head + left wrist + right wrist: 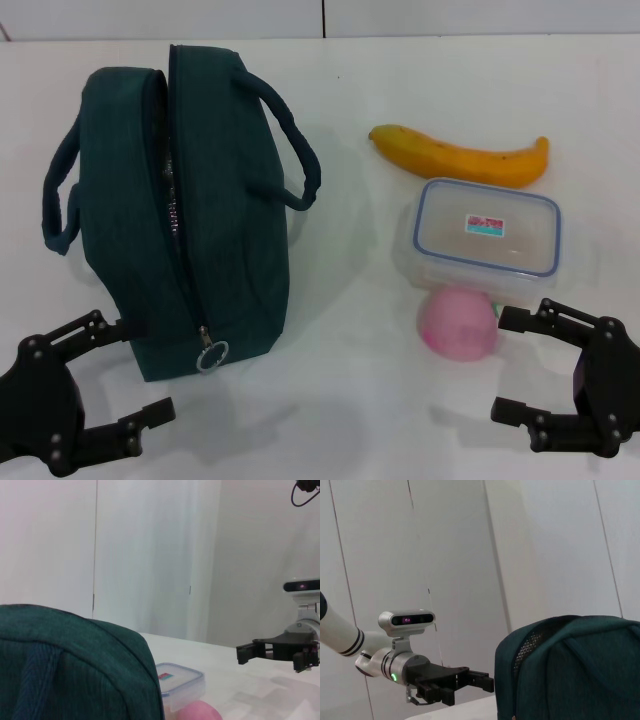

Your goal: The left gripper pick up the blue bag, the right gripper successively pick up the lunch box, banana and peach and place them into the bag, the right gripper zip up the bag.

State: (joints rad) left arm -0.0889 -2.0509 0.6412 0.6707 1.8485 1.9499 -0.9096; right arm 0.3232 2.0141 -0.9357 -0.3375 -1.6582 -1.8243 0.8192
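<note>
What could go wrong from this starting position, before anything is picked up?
1. The dark teal fabric bag looks mostly unzipped, its ring pull at the near end, but items may not fit in until it is opened wider.
2. The round pink peach touches the clear blue-rimmed lunch box; lifting the box might roll it.
3. The open right end effector sits close to the peach and could bump it.

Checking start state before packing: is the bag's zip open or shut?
Open partway: the blue bag gapes at its far end; the ring pull sits at the near end.
</note>
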